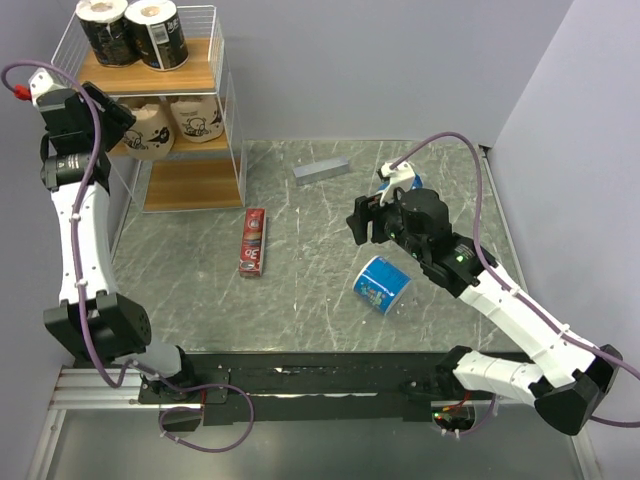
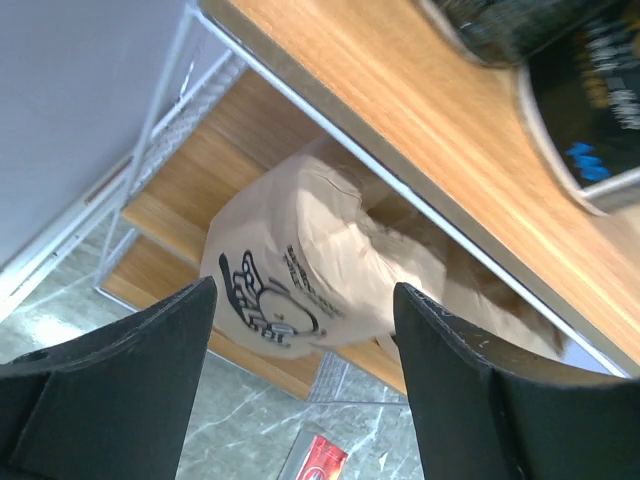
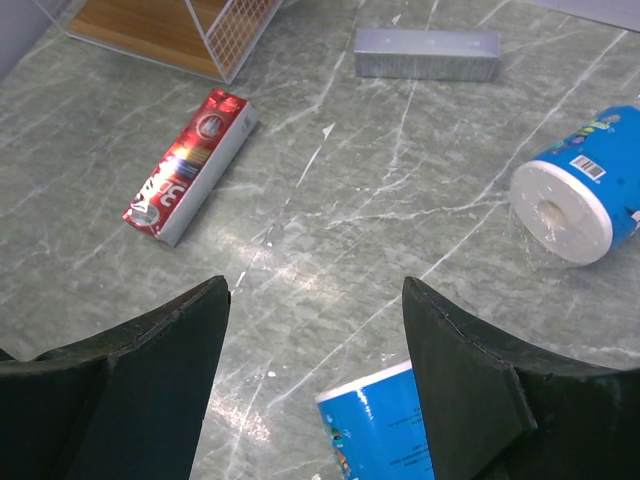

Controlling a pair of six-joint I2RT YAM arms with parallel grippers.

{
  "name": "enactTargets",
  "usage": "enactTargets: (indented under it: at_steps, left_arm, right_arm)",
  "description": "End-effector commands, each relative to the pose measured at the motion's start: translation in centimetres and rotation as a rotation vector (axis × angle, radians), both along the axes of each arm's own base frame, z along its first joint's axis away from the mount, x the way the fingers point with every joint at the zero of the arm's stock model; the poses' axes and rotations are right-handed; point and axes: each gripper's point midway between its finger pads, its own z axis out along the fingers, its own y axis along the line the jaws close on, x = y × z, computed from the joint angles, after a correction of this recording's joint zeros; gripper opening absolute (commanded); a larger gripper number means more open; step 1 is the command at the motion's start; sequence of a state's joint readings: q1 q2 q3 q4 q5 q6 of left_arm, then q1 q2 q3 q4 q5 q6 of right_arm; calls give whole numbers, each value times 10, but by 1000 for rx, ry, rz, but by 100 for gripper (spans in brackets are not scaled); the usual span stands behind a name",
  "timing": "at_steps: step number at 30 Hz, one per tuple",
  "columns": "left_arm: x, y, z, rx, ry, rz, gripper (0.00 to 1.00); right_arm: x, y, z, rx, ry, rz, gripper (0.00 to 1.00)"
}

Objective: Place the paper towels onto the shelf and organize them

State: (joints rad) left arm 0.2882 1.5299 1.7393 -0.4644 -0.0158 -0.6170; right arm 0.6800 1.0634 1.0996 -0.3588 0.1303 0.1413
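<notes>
Left hand (image 2: 302,300) is wide open and holds nothing, up at the shelf (image 1: 190,78) facing a tan roll (image 2: 290,260) on the middle board. Its twin (image 1: 200,118) sits beside it and the black rolls (image 1: 130,35) are on the top board, with the print on all four too blurred to read. Right hand (image 3: 315,290) is also wide open and empty over the desk (image 1: 300,300), where both blue-and-white rolls lie on their sides, one (image 1: 382,285) close by and the other (image 3: 575,200) showing a barcode. Red box (image 1: 254,242) and grey bar (image 1: 321,169) are on the desk too, box lettering unreadable.
</notes>
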Motion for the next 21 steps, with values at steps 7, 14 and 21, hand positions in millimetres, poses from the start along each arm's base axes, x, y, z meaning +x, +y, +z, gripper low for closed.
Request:
enactTargets:
  at_steps: [7, 14, 21]
  left_arm:
    - [-23, -6, -6, 25, -15, 0, 65]
    - [-14, -6, -46, -27, 44, -4, 54]
    - [4, -2, -59, -47, 38, 0, 53]
  right_arm:
    - [-5, -1, 29, 79, -62, 9, 77]
    - [-4, 1, 32, 86, -67, 13, 77]
    - [-3, 1, 33, 81, -71, 12, 77]
